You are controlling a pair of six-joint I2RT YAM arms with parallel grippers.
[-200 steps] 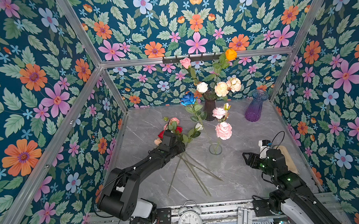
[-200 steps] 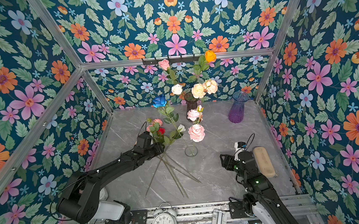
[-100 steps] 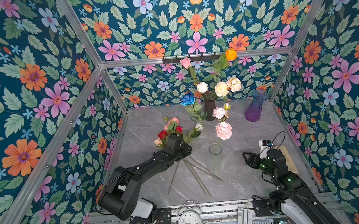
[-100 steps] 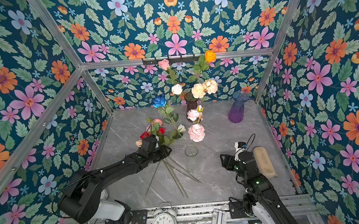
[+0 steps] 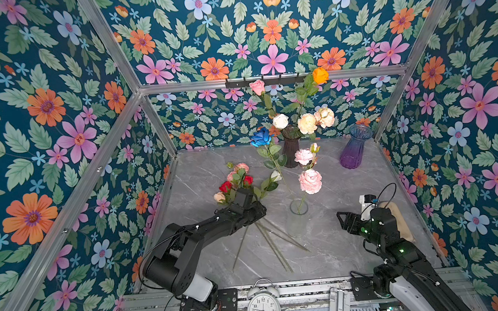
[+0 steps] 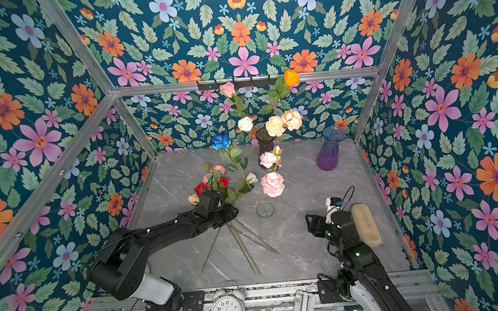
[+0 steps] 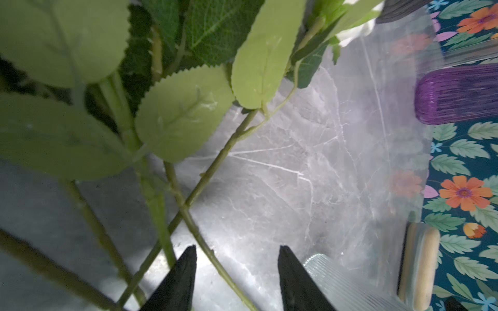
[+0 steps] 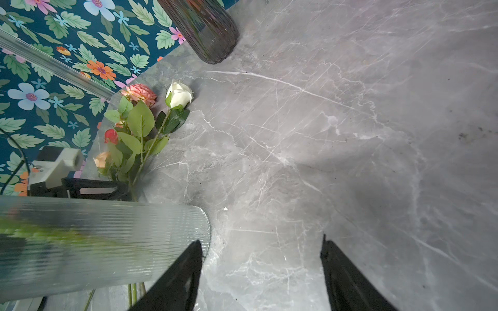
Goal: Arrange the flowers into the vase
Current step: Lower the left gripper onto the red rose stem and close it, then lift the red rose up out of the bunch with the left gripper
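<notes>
Two arms work from the near edge of the grey marble table (image 5: 200, 172). The left arm (image 5: 205, 228) lies stretched low and almost flat, running from its base at near left toward the centre. Its left tool (image 7: 237, 247) sits over the bare stems of the loose flowers (image 5: 237, 183). These lie on the table left of centre, heads toward the far left and stem ends fanned toward the near edge.

In the left wrist view the tool's fingers (image 7: 179, 277) stand apart, released. One green stem runs between them without being pinched. Other stems cross it, and broad leaves crowd close in front.

Just right of this tool stands the clear vase (image 5: 298, 222) of ribbed glass, holding a blue rose (image 5: 261, 137) and pink peonies (image 5: 310, 181) upright.

The right arm (image 5: 384, 230) is folded short at near right. Its right tool (image 8: 261, 239) points left toward the clear vase, near it but apart. Its fingers are spread wide over bare table, grasping nothing. In the right wrist view the vase's ribbed wall lies just beside one finger.

At far centre a dark vase (image 5: 290, 147) carries cream, white, pink and orange blooms. A purple vase (image 5: 352, 151) stands at far right. A tan block (image 5: 400, 220) lies just right of the right arm. An alarm clock (image 5: 263, 308) sits on the rail at the near edge.
</notes>
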